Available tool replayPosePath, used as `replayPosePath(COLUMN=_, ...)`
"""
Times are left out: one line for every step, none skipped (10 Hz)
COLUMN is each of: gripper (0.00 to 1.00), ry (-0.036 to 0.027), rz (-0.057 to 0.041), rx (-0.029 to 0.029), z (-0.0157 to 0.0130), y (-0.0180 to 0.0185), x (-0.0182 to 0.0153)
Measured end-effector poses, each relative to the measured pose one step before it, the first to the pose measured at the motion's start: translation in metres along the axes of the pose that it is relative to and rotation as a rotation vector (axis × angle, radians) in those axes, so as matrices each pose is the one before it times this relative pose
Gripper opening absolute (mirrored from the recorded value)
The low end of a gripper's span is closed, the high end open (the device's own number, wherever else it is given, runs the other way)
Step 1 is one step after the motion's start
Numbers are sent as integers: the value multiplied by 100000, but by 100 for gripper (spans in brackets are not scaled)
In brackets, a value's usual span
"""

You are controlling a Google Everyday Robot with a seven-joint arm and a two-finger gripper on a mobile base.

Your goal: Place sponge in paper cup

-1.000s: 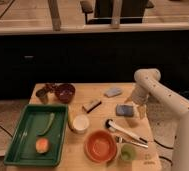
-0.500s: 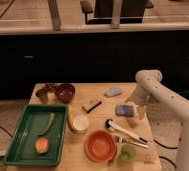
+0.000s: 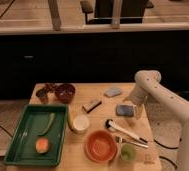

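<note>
My pincer (image 3: 131,111) hangs low over the right side of a pale wooden bench (image 3: 100,96); behind it runs a dark cabinet front (image 3: 63,57) under a light counter edge (image 3: 88,28), with chair legs (image 3: 54,14) above, lighting dim

Table (image 3: 100,97), sponge (image 3: 123,110), cup (image 3: 80,123), gripper (image 3: 134,111) above

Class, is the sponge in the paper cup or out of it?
Out: the sponge lies on the table beside the gripper, apart from the paper cup.
</note>
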Motion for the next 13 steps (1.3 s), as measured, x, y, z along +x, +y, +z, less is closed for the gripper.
replayPosePath(gripper=80, ry=-227, rz=601, rx=-88, z=168, y=-114, x=-111)
replayPosePath(gripper=80, ry=-117, rz=66, rx=-16, z=175, y=-248, x=-203)
replayPosePath(gripper=80, ry=-84, rz=-143, rx=-119, z=215, y=-369, x=-303)
replayPosePath(gripper=80, ry=-198, rz=56, rx=-43, z=239, y=-206, x=-150)
replayPosePath(gripper=80, ry=-254, rz=97, rx=-168, z=201, y=-25, x=-35)
replayPosePath(gripper=76, ry=-562, rz=3, rx=-225, z=333, y=-92, x=-70)
replayPosePath(gripper=68, ry=-253, rz=-367, rx=-461, z=213, y=-54, x=-104)
replayPosePath(gripper=60, ry=-186, rz=-370, rx=-401, z=169, y=-74, x=-83)
replayPosePath(gripper=46, ry=-377, rz=-496, rx=-556, z=230, y=-105, x=-56)
replayPosePath(gripper=36, ry=-243, rz=-217, rx=-395, z=169, y=7, x=49)
replayPosePath(gripper=28, ry=-155, rz=-207, rx=-171, z=82, y=-31, x=14)
replayPosePath(gripper=12, ry=-310, rz=-478, rx=-369, z=154, y=-87, x=-15)
replayPosePath(gripper=7, ry=-107, rz=-16, rx=-11, z=12, y=9, x=29)
